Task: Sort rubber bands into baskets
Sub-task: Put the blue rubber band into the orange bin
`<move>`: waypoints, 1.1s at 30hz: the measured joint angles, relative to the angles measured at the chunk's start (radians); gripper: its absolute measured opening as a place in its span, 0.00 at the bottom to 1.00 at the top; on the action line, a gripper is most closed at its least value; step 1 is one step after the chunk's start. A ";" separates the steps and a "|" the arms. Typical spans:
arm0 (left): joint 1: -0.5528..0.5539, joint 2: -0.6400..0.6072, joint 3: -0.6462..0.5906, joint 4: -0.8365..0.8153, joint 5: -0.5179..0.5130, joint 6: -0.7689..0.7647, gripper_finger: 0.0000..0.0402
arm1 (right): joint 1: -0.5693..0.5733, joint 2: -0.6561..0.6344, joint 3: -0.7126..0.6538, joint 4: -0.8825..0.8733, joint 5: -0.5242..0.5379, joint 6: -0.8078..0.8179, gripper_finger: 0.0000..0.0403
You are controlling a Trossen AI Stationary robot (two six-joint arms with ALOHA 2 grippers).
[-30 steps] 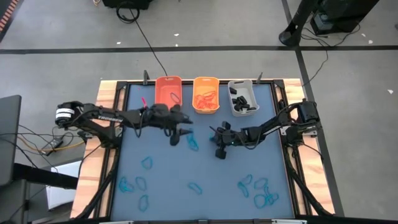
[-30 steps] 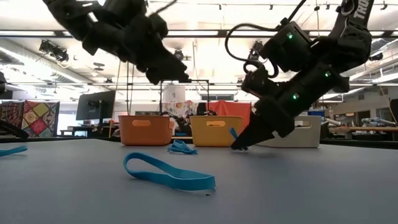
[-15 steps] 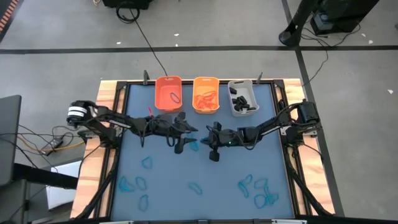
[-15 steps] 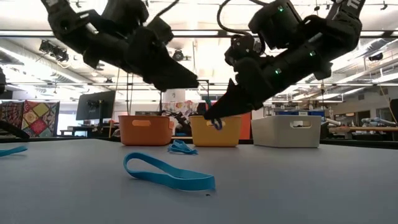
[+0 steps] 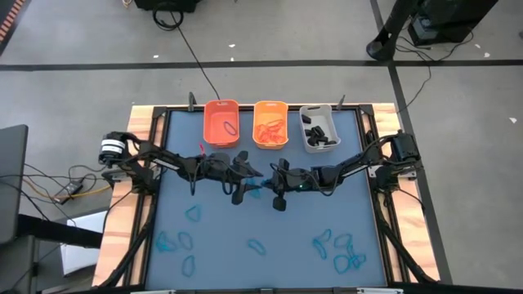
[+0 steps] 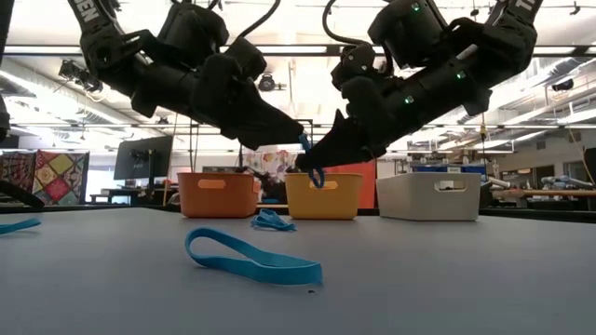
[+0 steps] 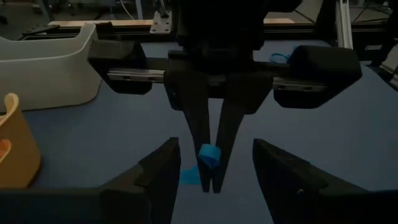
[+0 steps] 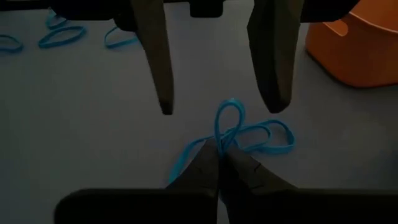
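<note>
Here both grippers meet nose to nose over the mat's (image 5: pixel 327 212) middle, near the baskets. The right gripper (image 6: pixel 310 168) has its thin dark fingers pinched together on a blue band (image 6: pixel 315 173), a small flat glossy loop sticking up past the fingertips (image 8: pixel 219 163); it hangs clear of the table. The left gripper (image 6: pixel 296 138) points at that same band, its fingers (image 8: pixel 163 59) spread wide on either side of it, not touching it.

Below them another blue band (image 8: pixel 255 138) lies on the mat, twisted into a flattened figure. A broad blue band (image 6: pixel 251 258) lies flat close to the low camera. More thin blue loops (image 5: pixel 339 251) sit scattered along the near side of the mat, a cluster at the right and several (image 5: pixel 181 242) at the left.

Three boxy plastic baskets line the far edge: the orange basket (image 5: pixel 209 131) holds one dark loop, the yellow-orange basket (image 5: pixel 257 141) a tangle of orange bands, the grey-white basket (image 5: pixel 306 143) chunky black ones. The mat is smooth dark blue-grey, framed in light wood (image 5: pixel 131 212).
</note>
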 joint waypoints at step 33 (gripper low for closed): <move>0.029 0.000 0.000 0.032 -0.019 -0.016 0.01 | -0.002 -0.002 0.000 0.049 0.031 0.008 0.13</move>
